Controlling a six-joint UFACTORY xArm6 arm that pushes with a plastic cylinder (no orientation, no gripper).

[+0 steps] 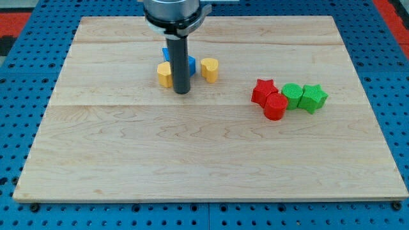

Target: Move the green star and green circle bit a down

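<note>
The green star (314, 98) lies at the view's right, touching the green circle (292, 95) on its left. A red star (262, 91) and a red circle (275, 107) sit against the green circle's left side. My tip (182, 92) rests on the board far to the left of the green blocks, among the yellow and blue blocks.
A yellow block (165, 74) sits just left of the rod, a yellow heart (209, 69) just right of it, and a blue block (190, 62) behind it, partly hidden. The wooden board (204, 160) lies on a blue perforated base.
</note>
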